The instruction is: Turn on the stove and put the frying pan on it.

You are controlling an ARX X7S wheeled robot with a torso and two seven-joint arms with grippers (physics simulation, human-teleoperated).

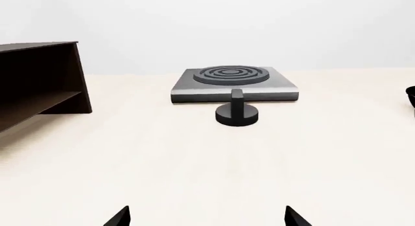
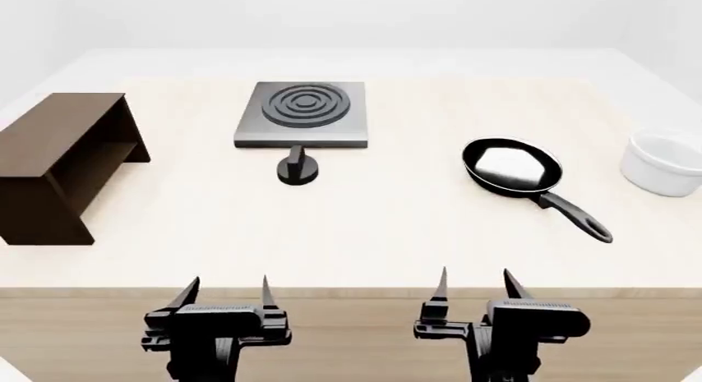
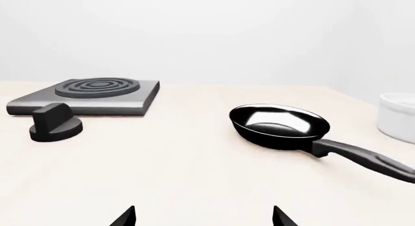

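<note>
The stove [image 2: 304,113] is a dark-grey slab with a ring burner at the table's back middle; its round black knob [image 2: 297,167] stands just in front of it. Both also show in the left wrist view, stove [image 1: 232,83] and knob [image 1: 236,111], and in the right wrist view, stove [image 3: 87,95] and knob [image 3: 55,122]. The black frying pan [image 2: 511,166] lies right of the stove, handle pointing front-right, also in the right wrist view [image 3: 280,126]. My left gripper [image 2: 229,288] and right gripper [image 2: 475,282] are open and empty at the table's front edge, far from everything.
A brown wooden shelf [image 2: 61,164] stands at the left of the table, also in the left wrist view [image 1: 39,82]. A white bowl [image 2: 665,163] sits at the far right, beyond the pan. The pale table [image 2: 362,234] stretches between the grippers and the objects.
</note>
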